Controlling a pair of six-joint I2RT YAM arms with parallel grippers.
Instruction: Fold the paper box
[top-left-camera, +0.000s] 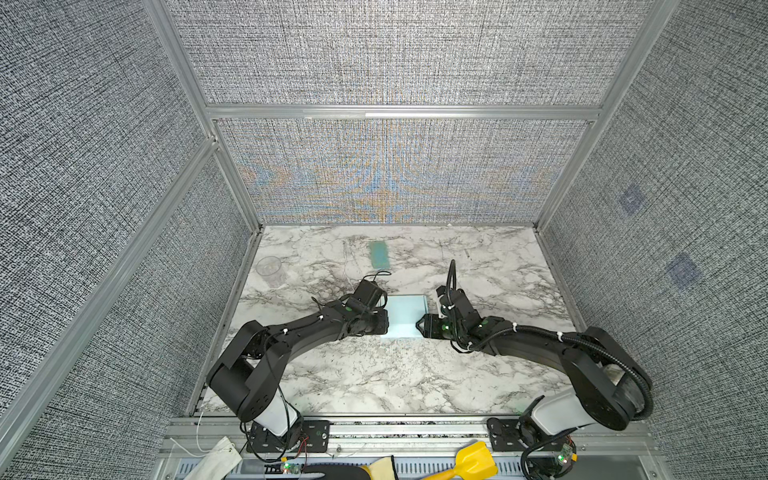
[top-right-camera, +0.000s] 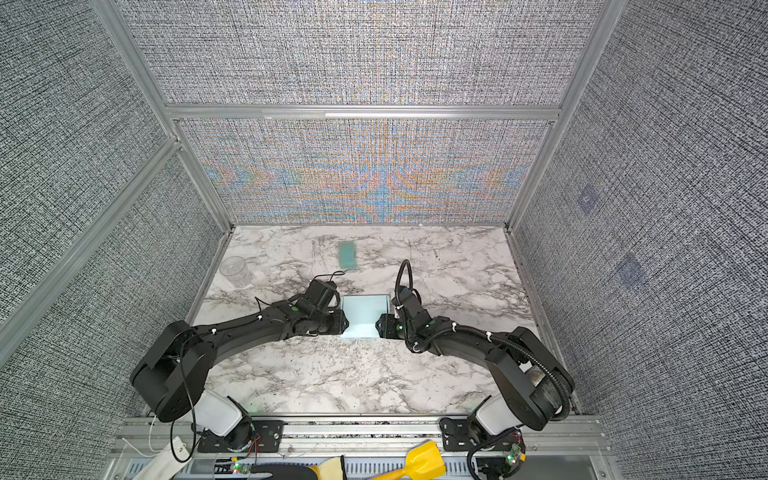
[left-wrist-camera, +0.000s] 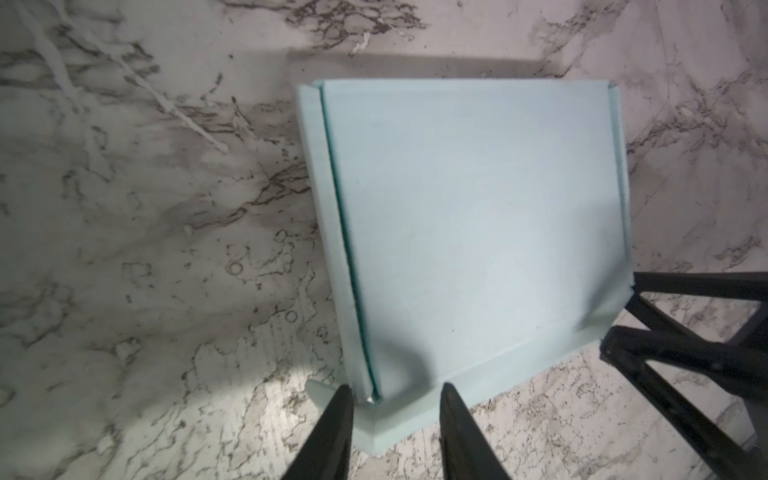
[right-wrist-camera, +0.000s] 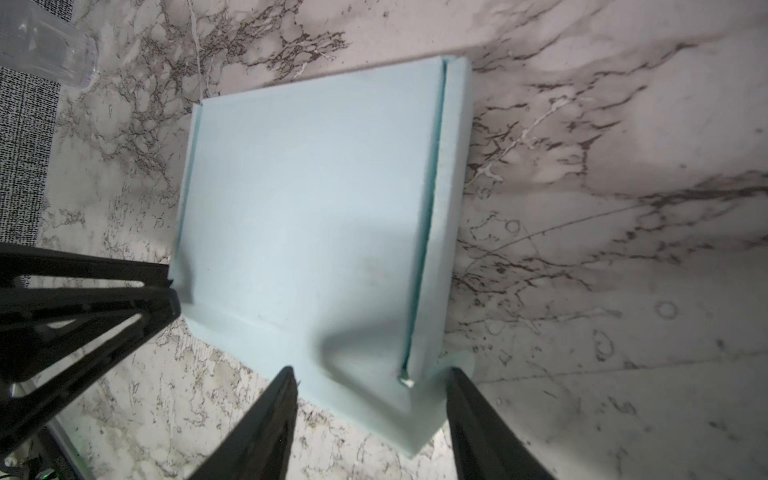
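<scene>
The box (top-left-camera: 405, 316) sits mid-counter (top-left-camera: 374, 374) between the two arms, its lid laid over the top and its front flap (left-wrist-camera: 478, 386) sticking out flat on the near side. The left gripper (left-wrist-camera: 395, 399) stands narrowly apart over one near corner, with the side wall just inside one finger and the other finger over the lid; it is clamped on nothing that I can see. The right gripper (right-wrist-camera: 370, 382) stands wider, straddling the other near corner with clear space either side of the wall. The step in hand looks like seating the lid and turning the front flap down. To do that well, both corners should go together: if one side leads, the lid skews and the flap jams against a wall. The lid is still smooth by each corner (right-wrist-camera: 353, 345), but the card may be soft; press along the crease, not on the open panel. A small tab (left-wrist-camera: 320, 392) pokes out at the left corner and should be tucked inside the wall before the flap is pushed home. Keep the box flat on the counter while pushing, since it is light and probably slides.
</scene>
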